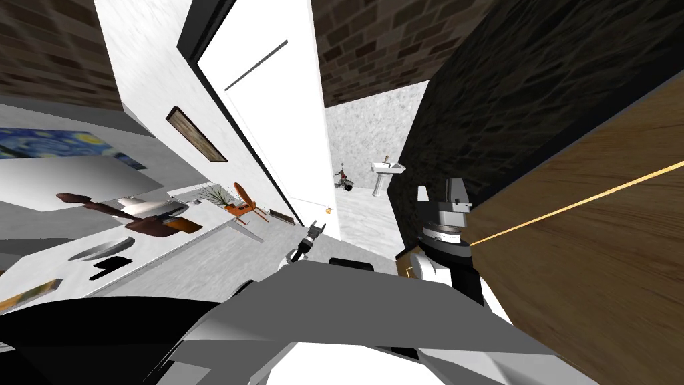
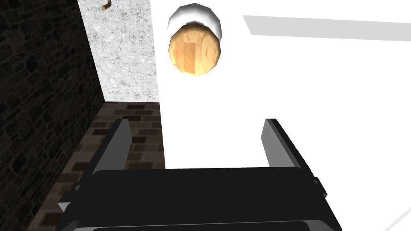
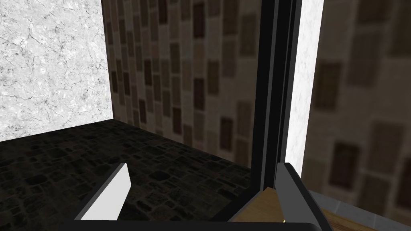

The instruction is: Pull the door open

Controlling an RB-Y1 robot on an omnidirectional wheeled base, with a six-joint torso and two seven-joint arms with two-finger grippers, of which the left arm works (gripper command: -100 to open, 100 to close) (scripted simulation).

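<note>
A white door (image 1: 267,120) stands partly open ahead of me, its free edge (image 2: 155,80) showing in the left wrist view. A round wood-coloured knob (image 2: 194,50) on a white base sits near that edge and shows small in the head view (image 1: 327,209). My left gripper (image 2: 196,136) is open and points at the door face. The knob lies beyond its fingertips, apart from them. In the head view the left gripper (image 1: 315,229) hangs just short of the knob. My right gripper (image 1: 441,190) is raised beside a wooden panel, open and empty (image 3: 204,176).
A large wooden panel (image 1: 588,254) with a thin gold line stands close on my right, against a dark stone wall (image 1: 534,87). Past the door are a pedestal sink (image 1: 386,175) and a small red object (image 1: 344,180). An orange chair (image 1: 244,204) and a counter (image 1: 100,200) are on the left.
</note>
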